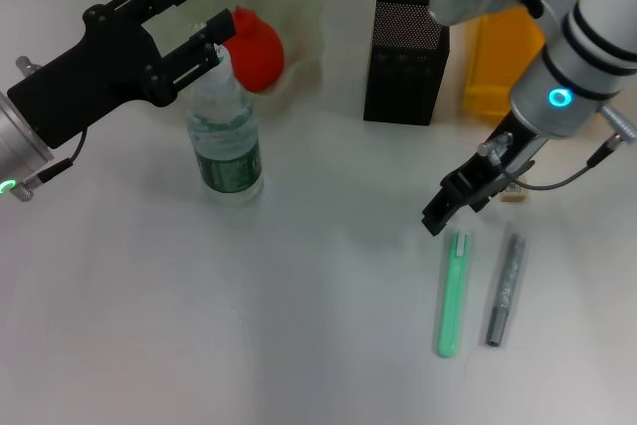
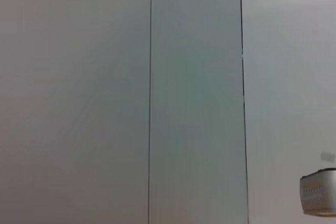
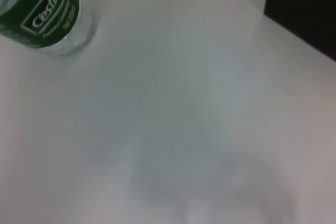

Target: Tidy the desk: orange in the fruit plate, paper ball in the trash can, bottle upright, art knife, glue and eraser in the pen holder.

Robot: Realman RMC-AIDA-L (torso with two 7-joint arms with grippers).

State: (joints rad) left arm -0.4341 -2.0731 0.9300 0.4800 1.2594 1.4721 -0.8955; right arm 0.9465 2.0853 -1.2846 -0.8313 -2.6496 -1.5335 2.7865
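Note:
The bottle [image 1: 226,136] stands upright on the white desk, and its green label also shows in the right wrist view [image 3: 42,9]. My left gripper [image 1: 204,7] is open just beside and above its white cap, holding nothing. The orange [image 1: 257,47] lies in the fruit plate [image 1: 304,17]. To the right stand the black mesh pen holder [image 1: 403,62] and the yellow trash can [image 1: 493,72]. My right gripper [image 1: 438,216] hovers just above the top end of the green art knife [image 1: 454,296]. The grey glue stick [image 1: 506,291] lies beside the knife. The eraser [image 1: 515,192] is half hidden behind the right arm. The paper ball is out of view.
A corner of the pen holder [image 3: 304,14] shows dark in the right wrist view. The left wrist view faces a pale wall with a small grey box [image 2: 317,198] at one corner. Bare desk stretches across the front left.

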